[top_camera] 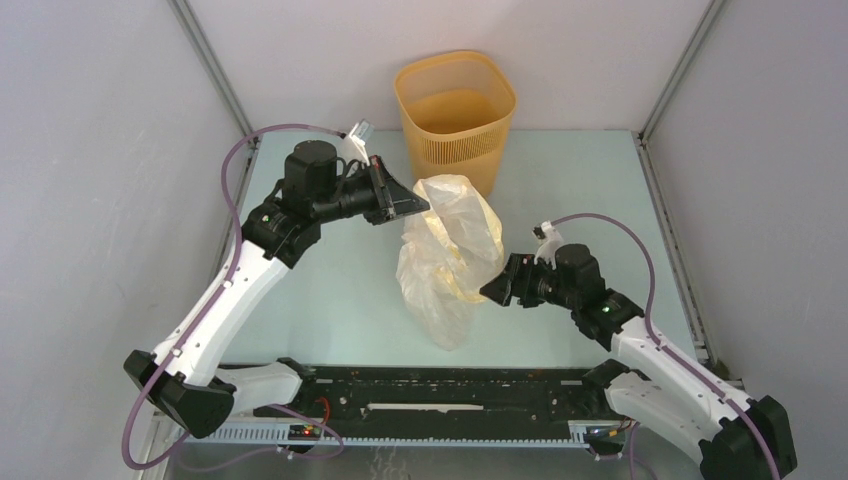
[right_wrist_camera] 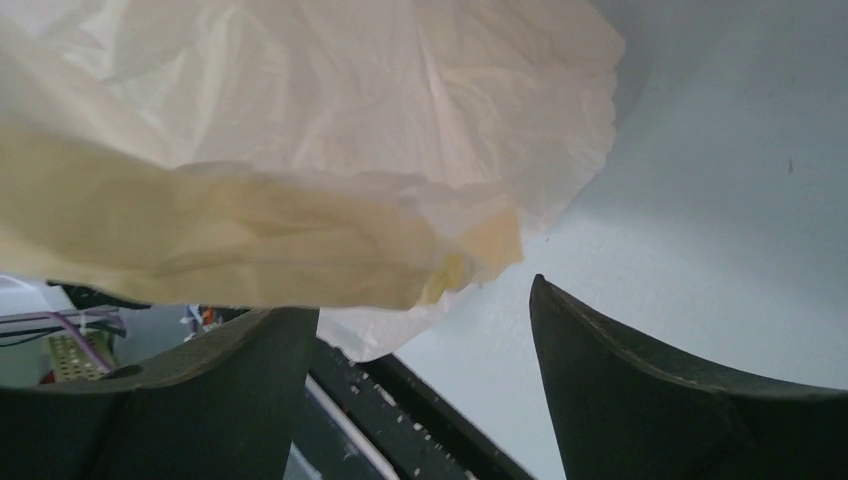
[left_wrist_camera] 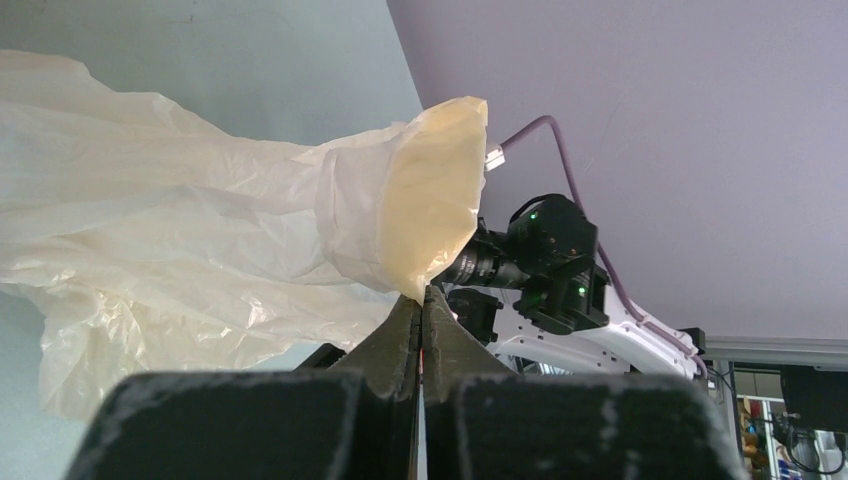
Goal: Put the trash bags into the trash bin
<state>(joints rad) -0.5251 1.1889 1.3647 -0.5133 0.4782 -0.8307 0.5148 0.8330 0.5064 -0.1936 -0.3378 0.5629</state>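
My gripper (right_wrist_camera: 418,300) is standing wide open, fingers at 7 and 5 o'clock. The bag (right_wrist_camera: 350,110) is hanging across 12, its yellow band (right_wrist_camera: 200,240) drooping just above my 7 o'clock finger. At 3 the table (right_wrist_camera: 720,190) is showing.

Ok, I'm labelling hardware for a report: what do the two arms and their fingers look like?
Both the left arm and right arm have white links, black joint housings, a purple cable each and small green lights. The fingers are matte black and tapered.
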